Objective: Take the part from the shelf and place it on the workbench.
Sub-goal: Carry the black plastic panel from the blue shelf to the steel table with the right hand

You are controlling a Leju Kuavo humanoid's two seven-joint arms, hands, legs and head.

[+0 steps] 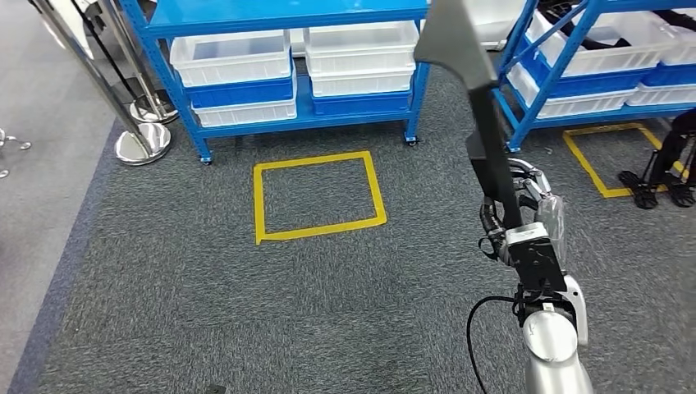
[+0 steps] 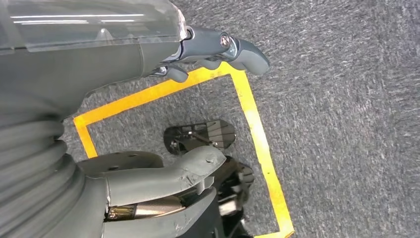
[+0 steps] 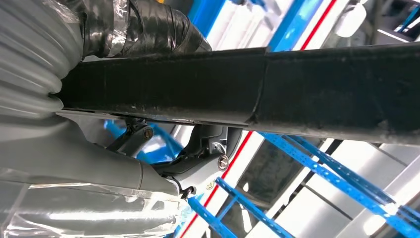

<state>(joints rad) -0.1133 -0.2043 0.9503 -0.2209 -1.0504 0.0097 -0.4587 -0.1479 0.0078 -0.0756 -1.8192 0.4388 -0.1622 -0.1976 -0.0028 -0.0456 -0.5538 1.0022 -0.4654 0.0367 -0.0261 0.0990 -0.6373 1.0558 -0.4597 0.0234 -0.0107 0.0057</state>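
The right robot hand [image 1: 533,205] grips a long black bar-shaped part [image 1: 491,139], its fingers [image 3: 198,153] wrapped around it, holding it upright above the grey carpet floor [image 1: 205,312] before the blue metal shelf [image 1: 304,115] of white plastic bins [image 1: 234,57]. The left robot hand [image 2: 148,114] hangs over yellow floor tape [image 2: 252,119], fingers apart, holding nothing.

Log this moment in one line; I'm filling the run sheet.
stage: carrying | right hand: holds long black part | left hand: holds nothing | workbench: unseen

No readable text, label or number anywhere
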